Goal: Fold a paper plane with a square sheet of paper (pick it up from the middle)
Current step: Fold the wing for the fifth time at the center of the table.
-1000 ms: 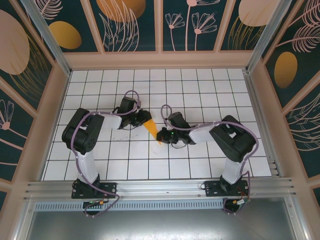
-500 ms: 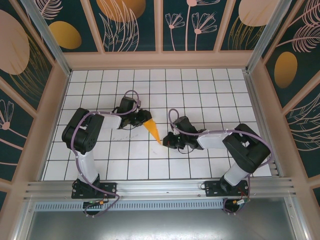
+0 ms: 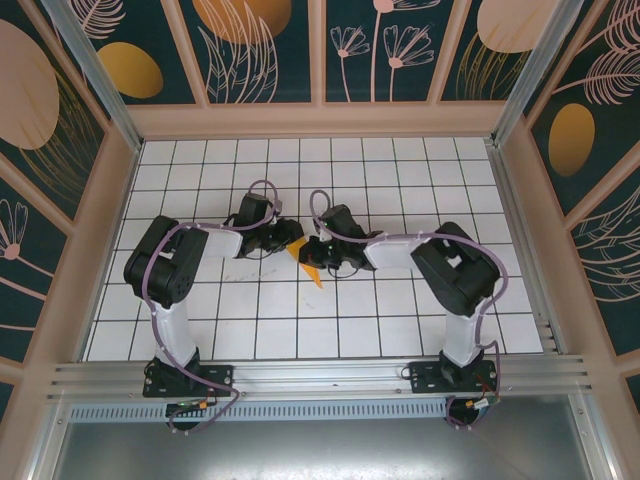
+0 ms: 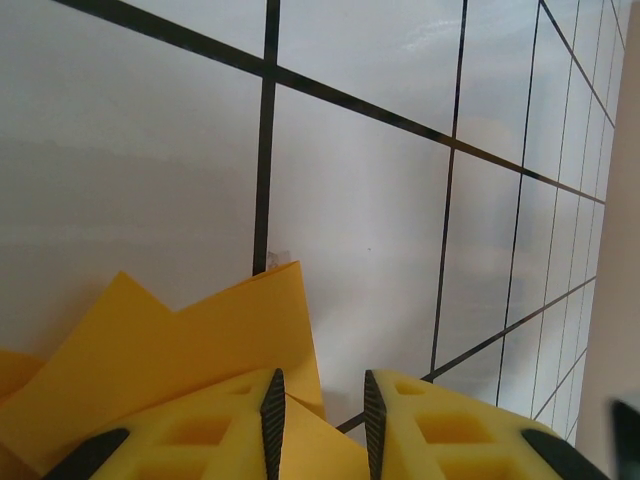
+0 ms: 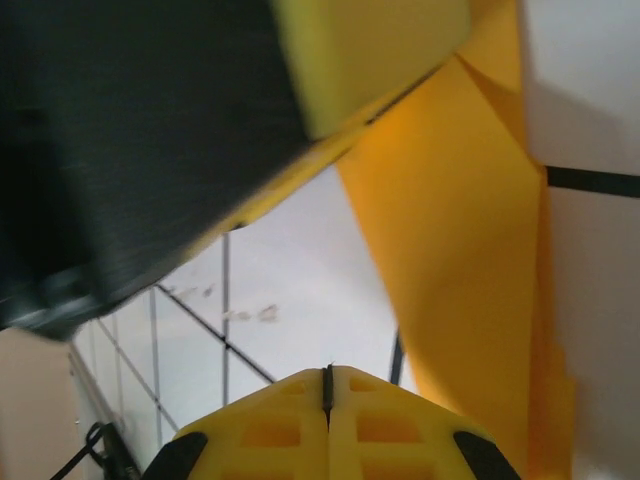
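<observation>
The folded paper (image 3: 308,265) is being shown near the middle of the white gridded surface (image 3: 400,180), between the 2 arms. From above it is being seen as a slim orange-yellow wedge, with its point directed toward the near edge. Its wide end is being covered by the left pincer (image 3: 292,240). The right pincer (image 3: 316,252) is being held just beside the paper on the other side, so the 2 pincers are being brought close together over it.

In the left wrist view, the 2 yellow fingers (image 4: 200,430) of the left pincer are being held a little apart. Creased layers of the paper (image 4: 180,340) are being shown in the gap between them and spreading past the fingertips, over a black grid line. The paper is not being pinched.

In the right wrist view, the right pincer (image 5: 327,380) is being held fully closed, its 2 fingers pressed together along a thin seam. The paper (image 5: 450,250) is being seen as a long creased band running up the right side, apart from the closed tips. Its upper end is being overlapped by a yellow finger (image 5: 370,50) of the left pincer.
</observation>
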### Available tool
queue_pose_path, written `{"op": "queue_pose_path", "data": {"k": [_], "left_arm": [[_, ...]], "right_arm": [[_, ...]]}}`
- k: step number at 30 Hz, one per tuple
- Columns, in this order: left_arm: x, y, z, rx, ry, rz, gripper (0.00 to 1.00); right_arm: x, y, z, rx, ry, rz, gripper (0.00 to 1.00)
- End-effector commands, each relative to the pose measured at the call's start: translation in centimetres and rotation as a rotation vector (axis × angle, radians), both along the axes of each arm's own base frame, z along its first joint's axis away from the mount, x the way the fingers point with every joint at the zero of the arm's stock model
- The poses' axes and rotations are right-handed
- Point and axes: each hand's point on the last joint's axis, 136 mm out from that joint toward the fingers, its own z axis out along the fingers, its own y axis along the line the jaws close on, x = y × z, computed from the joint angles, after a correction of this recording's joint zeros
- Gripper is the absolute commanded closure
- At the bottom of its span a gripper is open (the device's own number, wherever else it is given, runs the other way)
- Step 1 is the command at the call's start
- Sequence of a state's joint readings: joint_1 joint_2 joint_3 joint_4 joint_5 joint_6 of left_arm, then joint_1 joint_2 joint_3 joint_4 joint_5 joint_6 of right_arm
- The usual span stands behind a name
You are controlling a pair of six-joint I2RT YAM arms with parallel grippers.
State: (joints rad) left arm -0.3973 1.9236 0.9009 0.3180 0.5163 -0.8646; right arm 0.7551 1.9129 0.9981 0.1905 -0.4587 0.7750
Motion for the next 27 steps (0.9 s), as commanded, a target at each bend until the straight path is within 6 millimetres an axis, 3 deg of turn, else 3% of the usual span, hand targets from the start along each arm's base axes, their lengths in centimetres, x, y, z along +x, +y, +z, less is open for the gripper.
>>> {"op": "queue_pose_path", "data": {"k": [1,4,8,22,27], "left_arm": [[-1.1,2.2,-4.0,0.099,0.075,0.042,0.7],[-1.0,2.0,-3.3,0.092,0.056,0.03,0.68],[-0.6,2.5,-3.0,0.127,0.027,0.029,0.68],[2.7,7.5,-2.7,0.11,0.023,0.133,0.64],[3.4,7.5,-1.0,0.094,-0.001,0.132,0.62]], "right_arm": [[-0.2,-0.3,-2.2,-0.056,0.039,0.023,0.96],[-1.7,-1.6,-4.6,-0.093,0.088,0.016,0.99],[-3.4,-3.2,-6.1,-0.119,0.131,-0.003,1.0],[-5.0,-4.1,-6.7,-0.106,0.167,0.004,1.0],[-4.9,-3.7,-6.5,-0.091,0.165,0.012,1.0]]}}
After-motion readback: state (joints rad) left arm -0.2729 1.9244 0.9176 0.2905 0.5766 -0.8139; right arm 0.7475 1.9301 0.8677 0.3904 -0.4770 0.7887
